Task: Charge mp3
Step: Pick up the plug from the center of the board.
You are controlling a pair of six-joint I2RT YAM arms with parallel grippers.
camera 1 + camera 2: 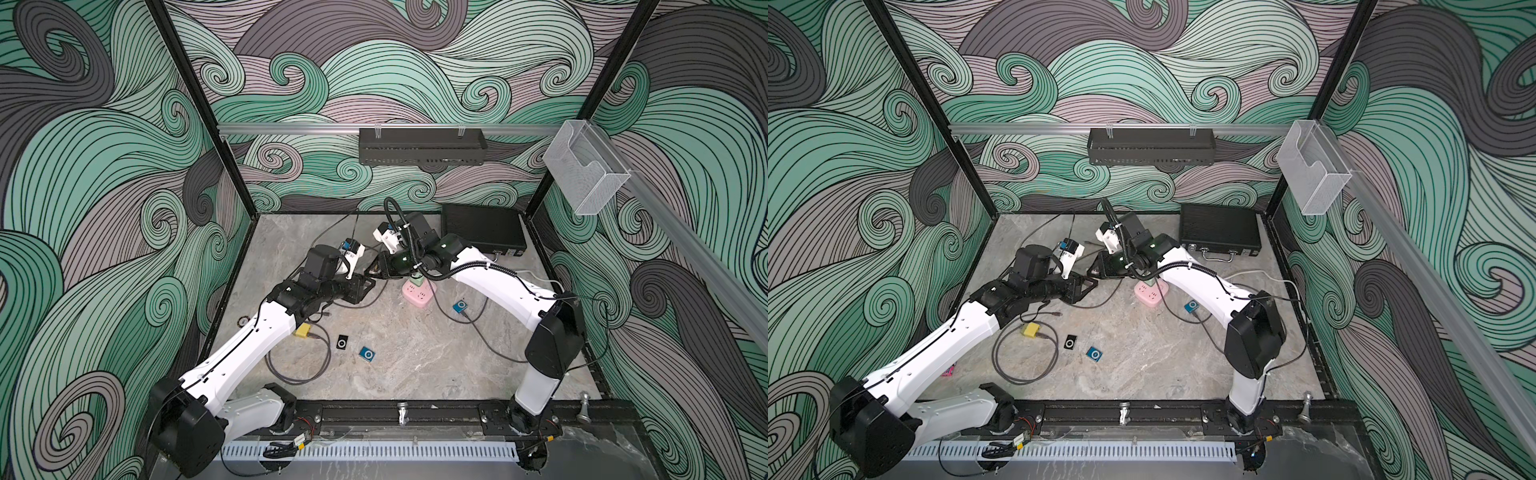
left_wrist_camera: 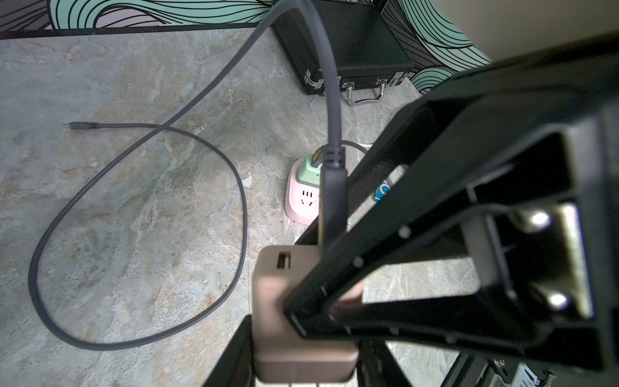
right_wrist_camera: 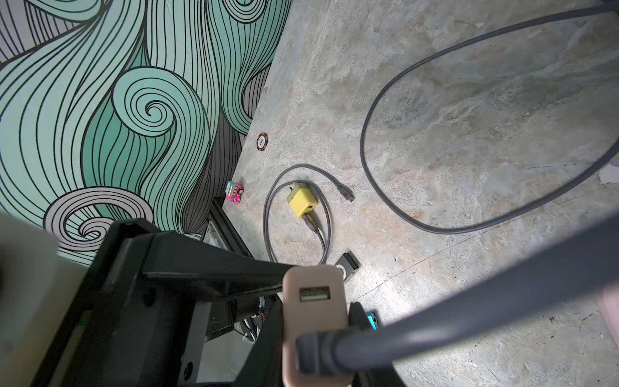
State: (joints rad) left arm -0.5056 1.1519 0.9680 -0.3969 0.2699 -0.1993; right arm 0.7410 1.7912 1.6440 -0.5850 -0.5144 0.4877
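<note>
Over the table's middle, my left gripper point(image 2: 303, 358) is shut on a tan charger point(image 2: 271, 295), held off the marble. Its port face point(image 3: 313, 315) has one free USB port, and a grey cable's plug point(image 3: 318, 351) sits in the other. My right gripper point(image 3: 315, 326) meets it from the opposite side, jaws lying against both sides of that end. The cable's small free end point(image 2: 80, 126) lies on the table. A black mp3 point(image 1: 342, 343) and a blue mp3 point(image 1: 368, 354) lie loose near the front. Another blue mp3 point(image 1: 460, 307) has a cable in it.
A pink socket cube point(image 1: 417, 291) with a green charger on top stands under the right arm. A yellow charger point(image 1: 302, 331) with a coiled cable lies front left. A black case point(image 1: 482, 230) sits back right. A toy car point(image 3: 234, 192) and a chip point(image 3: 262, 142) lie by the left wall.
</note>
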